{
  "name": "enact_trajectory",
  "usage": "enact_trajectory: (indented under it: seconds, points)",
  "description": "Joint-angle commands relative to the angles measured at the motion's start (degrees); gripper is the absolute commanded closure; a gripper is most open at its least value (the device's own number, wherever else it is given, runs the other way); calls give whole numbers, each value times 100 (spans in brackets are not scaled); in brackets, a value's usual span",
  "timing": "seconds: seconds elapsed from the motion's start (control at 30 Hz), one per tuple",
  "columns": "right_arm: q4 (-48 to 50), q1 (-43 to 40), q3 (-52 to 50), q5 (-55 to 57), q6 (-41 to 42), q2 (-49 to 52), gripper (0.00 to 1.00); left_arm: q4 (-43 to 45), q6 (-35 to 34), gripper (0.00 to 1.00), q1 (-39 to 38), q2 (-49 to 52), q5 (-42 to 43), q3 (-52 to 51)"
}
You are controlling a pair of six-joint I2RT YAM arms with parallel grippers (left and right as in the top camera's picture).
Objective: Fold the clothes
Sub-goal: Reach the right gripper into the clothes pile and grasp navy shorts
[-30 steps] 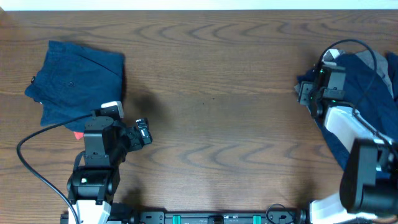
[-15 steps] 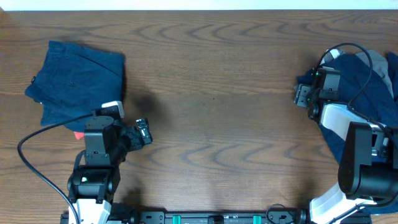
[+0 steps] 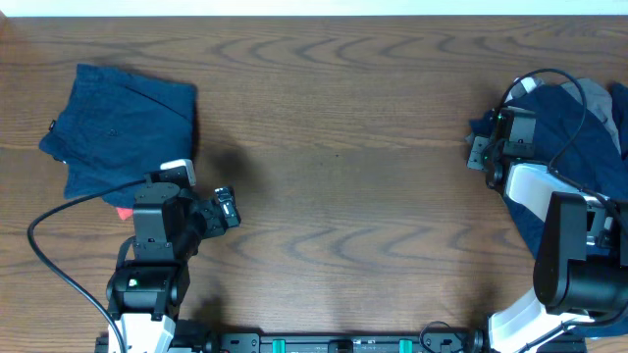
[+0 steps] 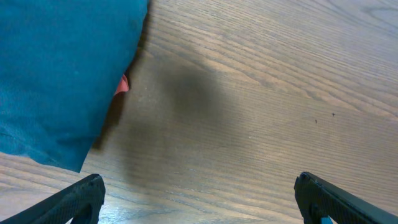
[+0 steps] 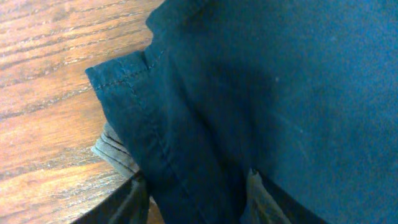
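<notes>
A folded dark navy garment lies at the far left of the table; in the left wrist view it fills the upper left. My left gripper is open and empty over bare wood, to the right of that garment. A pile of navy clothes with a light grey one lies at the right edge. My right gripper is at the pile's left edge, its fingers closing on a fold of navy cloth. A grey hem shows beneath it.
A small pink tag pokes out from under the folded garment's edge. The wooden table stretches between the two arms. Black cables trail from both arms.
My right gripper has moved slightly down at the pile's left edge over the last second. The left arm and the folded garment have not moved.
</notes>
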Motion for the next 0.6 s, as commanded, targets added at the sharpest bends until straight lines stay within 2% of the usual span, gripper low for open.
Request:
enact_trajectory:
  seconds: [0.0,0.07,0.2,0.57]
  points:
    - [-24,-31,61,227,26,92,60,-13,-33,2,24,-2,15,127]
    - [-20,-31,61,227,31,92,60,-13,-35,2,24,-2,15,127]
    - [28,-31,61,225,68,90,55,-13,-33,2,24,-2,15,127]
    - [109,-31,66,223,66,-160,53,-13,-33,2,24,-2,15,127]
